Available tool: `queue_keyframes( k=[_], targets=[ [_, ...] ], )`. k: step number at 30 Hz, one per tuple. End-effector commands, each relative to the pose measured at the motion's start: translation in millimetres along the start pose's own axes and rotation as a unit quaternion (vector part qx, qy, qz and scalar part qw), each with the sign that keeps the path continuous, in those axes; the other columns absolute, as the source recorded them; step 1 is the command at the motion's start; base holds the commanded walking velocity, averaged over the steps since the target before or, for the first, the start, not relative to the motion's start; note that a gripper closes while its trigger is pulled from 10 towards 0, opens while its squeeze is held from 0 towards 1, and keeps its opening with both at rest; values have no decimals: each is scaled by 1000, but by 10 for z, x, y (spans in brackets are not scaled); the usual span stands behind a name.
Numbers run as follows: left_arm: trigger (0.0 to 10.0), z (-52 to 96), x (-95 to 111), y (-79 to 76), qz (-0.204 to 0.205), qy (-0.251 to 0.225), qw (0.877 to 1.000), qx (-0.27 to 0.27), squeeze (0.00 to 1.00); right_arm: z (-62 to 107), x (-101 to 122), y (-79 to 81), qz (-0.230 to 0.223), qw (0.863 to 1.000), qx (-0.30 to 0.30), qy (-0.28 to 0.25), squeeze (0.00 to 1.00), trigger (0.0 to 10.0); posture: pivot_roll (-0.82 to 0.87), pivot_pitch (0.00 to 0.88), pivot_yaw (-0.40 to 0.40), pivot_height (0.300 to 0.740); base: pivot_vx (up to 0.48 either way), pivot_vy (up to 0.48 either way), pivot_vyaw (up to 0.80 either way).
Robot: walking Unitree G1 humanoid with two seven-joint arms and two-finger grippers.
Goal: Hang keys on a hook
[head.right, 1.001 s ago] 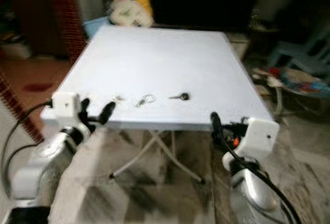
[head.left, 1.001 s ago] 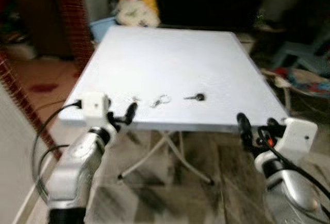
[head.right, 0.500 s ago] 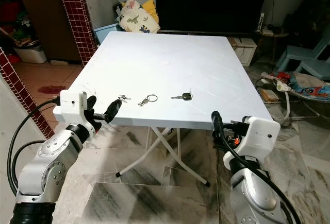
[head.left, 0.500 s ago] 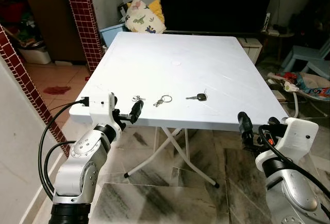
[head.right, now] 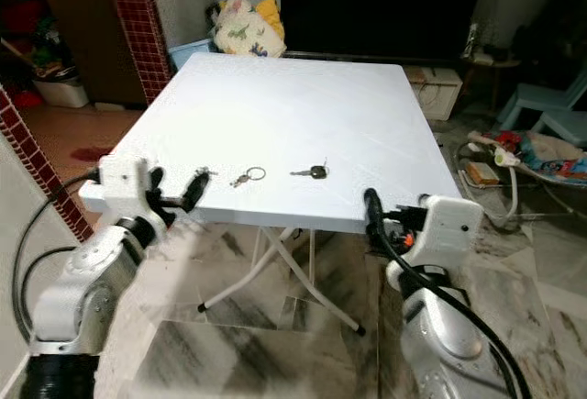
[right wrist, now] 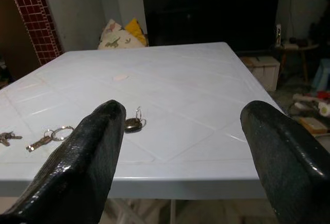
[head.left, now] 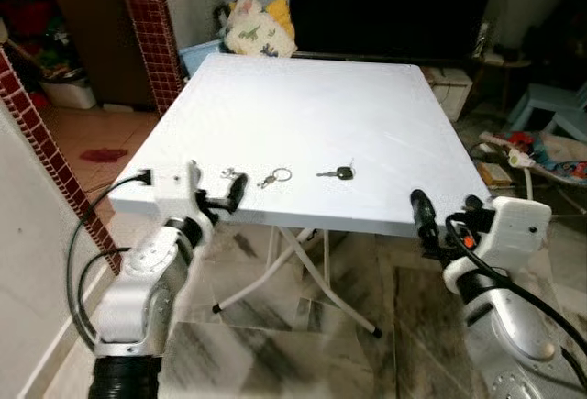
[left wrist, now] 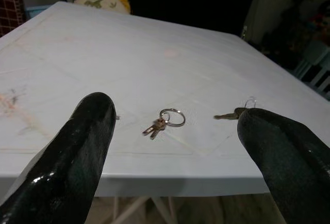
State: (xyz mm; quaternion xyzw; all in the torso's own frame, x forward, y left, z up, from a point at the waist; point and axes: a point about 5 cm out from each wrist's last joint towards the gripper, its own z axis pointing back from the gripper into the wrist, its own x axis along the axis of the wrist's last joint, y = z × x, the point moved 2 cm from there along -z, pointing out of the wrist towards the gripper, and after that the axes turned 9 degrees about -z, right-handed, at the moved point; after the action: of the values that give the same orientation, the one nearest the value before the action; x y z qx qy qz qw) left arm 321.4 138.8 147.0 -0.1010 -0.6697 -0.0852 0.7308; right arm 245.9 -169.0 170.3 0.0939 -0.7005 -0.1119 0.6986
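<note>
A white table (head.left: 312,105) stands ahead of both claws, with three sets of keys lying near its front edge.

The left claw (head.left: 220,199) hovers at the front left corner of the table, well above the edge, its fingers (left wrist: 77,157) spread wide and holding nothing. Just beyond its tips lies a small key bunch (head.left: 229,173), close to the edge. A little farther ahead and toward the robot's right sits the ringed keys (left wrist: 166,121), two small keys on a round ring, flat on the tabletop and apart from the claw. They fall between the two fingers in the left wrist view.

The right claw (head.left: 438,225) hangs in front of the table's front right corner, well above the height of the tabletop. Its fingers (right wrist: 82,162) are also spread wide, empty. Ahead of it and toward the robot's left lies the black key (right wrist: 133,124), a single key with a dark head and a thin ring, resting flat and well apart from the claw. It is the nearest of the keys to this claw; the ringed keys (right wrist: 50,134) lie further to the left.

Behind the table, beyond both claws, a cushion (head.left: 259,25) leans near a brick pillar (head.left: 151,27). A blue chair (head.left: 550,105) stands off to the right.
</note>
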Motion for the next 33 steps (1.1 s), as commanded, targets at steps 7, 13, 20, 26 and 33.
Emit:
queue_keyframes(
  k=[7, 13, 20, 26, 33],
  targets=[
    [10000, -6, 8, 62, -5, -1, 1000, 15, 0, -29, -30, 81, 9, 1000, 18, 9, 0, 10000, -7, 0, -19, 740, 0, -432, 0],
    [10000, -2, 5, 64, -5, 0, 1000, 18, 0, -50, -10, 97, 19, 999, 25, 6, 0, 10000, -7, 0, -21, 740, 0, -429, 0],
    [10000, -16, 19, 88, -1, -6, 1000, 28, 0, -99, 48, 124, 34, 999, 38, -5, 0, 10000, -4, 0, -25, 740, 0, -290, 57],
    [10000, -41, 26, 49, -13, -8, 999, 28, 0, -136, 111, 114, 51, 998, 36, -23, 0, 10000, 1, 0, -28, 740, 0, 0, 714],
    [10000, -74, 51, 73, -8, -13, 999, 40, 0, -168, 140, 132, 59, 997, 39, -29, 0, 10000, 1, 0, -29, 740, 0, 0, 764]
  ],
)
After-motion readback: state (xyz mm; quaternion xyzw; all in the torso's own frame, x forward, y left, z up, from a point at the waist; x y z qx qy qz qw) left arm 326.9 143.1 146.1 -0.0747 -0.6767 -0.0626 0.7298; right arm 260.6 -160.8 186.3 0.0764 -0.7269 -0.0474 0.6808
